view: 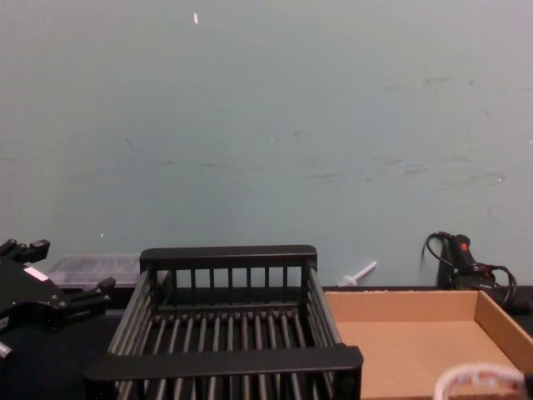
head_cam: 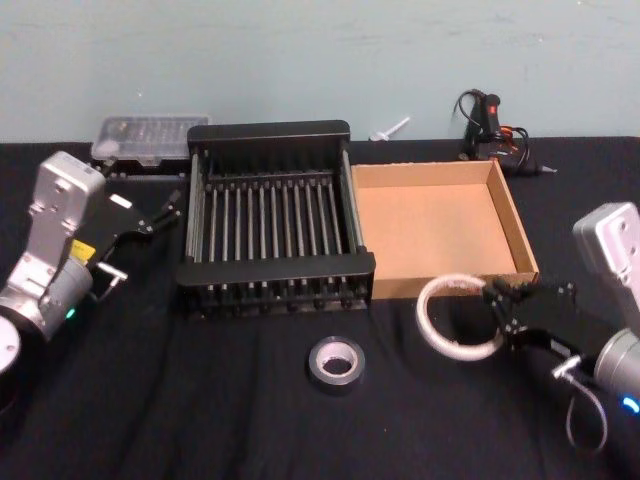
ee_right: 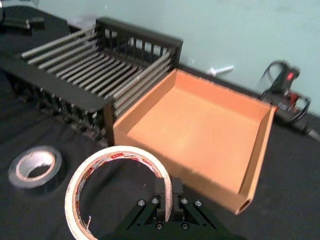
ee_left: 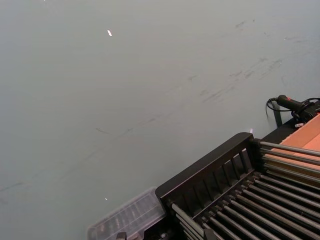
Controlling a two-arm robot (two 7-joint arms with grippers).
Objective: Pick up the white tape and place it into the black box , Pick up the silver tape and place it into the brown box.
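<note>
The white tape [head_cam: 455, 318], a whitish ring with red print, sits just in front of the brown box's [head_cam: 435, 225] near wall. My right gripper [head_cam: 492, 295] is shut on it. In the right wrist view the gripper [ee_right: 167, 192] pinches the ring's [ee_right: 117, 187] wall, one finger inside and one outside. The silver tape [head_cam: 335, 362] lies flat on the black cloth in front of the black box [head_cam: 275, 220] and left of the white tape. It is also in the right wrist view [ee_right: 36, 166]. My left gripper [head_cam: 160, 212] hangs open beside the crate's left side.
A clear plastic case [head_cam: 150, 140] stands behind the crate's left corner. A black hand tool with cables [head_cam: 490, 120] and a small white object [head_cam: 392, 128] lie at the back by the wall. The crate and cardboard tray stand side by side, touching.
</note>
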